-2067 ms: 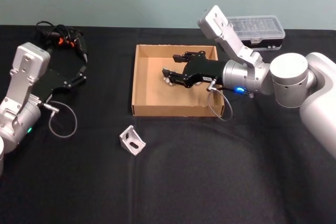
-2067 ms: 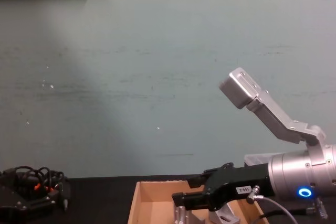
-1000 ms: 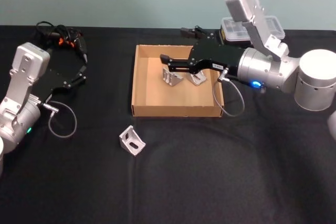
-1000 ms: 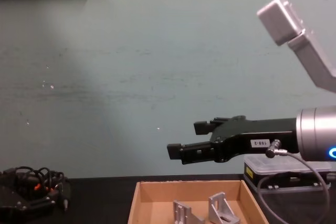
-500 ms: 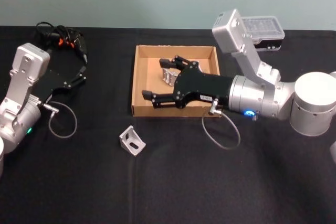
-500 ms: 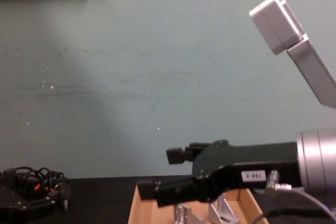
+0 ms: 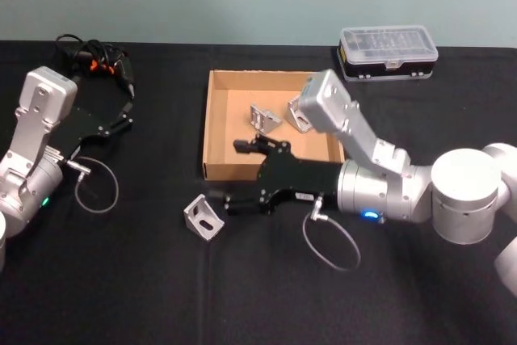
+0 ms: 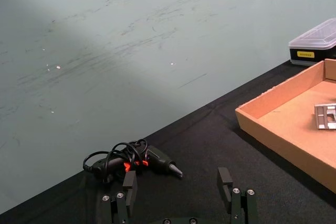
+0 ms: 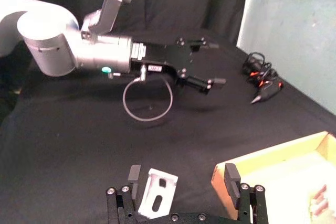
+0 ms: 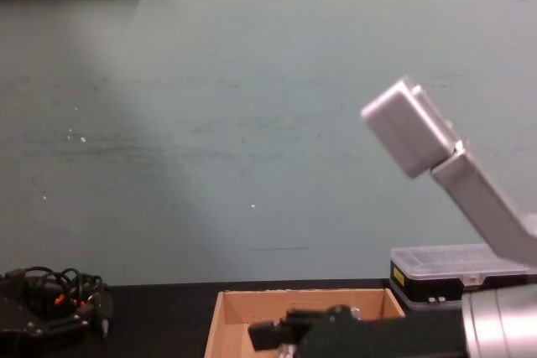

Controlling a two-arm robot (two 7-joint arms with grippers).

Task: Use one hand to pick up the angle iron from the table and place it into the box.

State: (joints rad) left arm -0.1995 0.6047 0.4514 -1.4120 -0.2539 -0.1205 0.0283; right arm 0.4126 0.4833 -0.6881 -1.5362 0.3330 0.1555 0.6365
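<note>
**Head view.** The right gripper (image 7: 230, 174), a black multi-fingered hand on a boxy silver-grey arm, reaches low across the front wall of the shallow tan cardboard box (image 7: 208, 123) toward the robot's left. I read its jaws as spread wide, with nothing held. The small silver L-shaped angle iron (image 7: 203, 217) with slotted faces lies on the matte black table (image 7: 121, 280). It is outside the box, near the front left corner, and just beside the lower fingertips (image 7: 220, 199).

**Right wrist view.** The angle iron lies on the table between the two spread sides of the jaws, nearer one of them. I cannot tell whether that side touches it. A corner of the box lies by the other side.

**Inside the box.** Two more angle irons (image 7: 264, 118) sit near each other toward the far wall, the right-hand one partly hidden behind the arm.

**Left wrist view.** The left gripper (image 8: 177, 184) is over the table at the robot's left. Its jaws are open and nothing is between them.

**Surroundings.** A black case with a clear plastic lid (image 7: 388, 52) stands behind the box to the right, close to it. A tangle of black cable with orange parts (image 7: 93, 58) lies at the table's far left.
</note>
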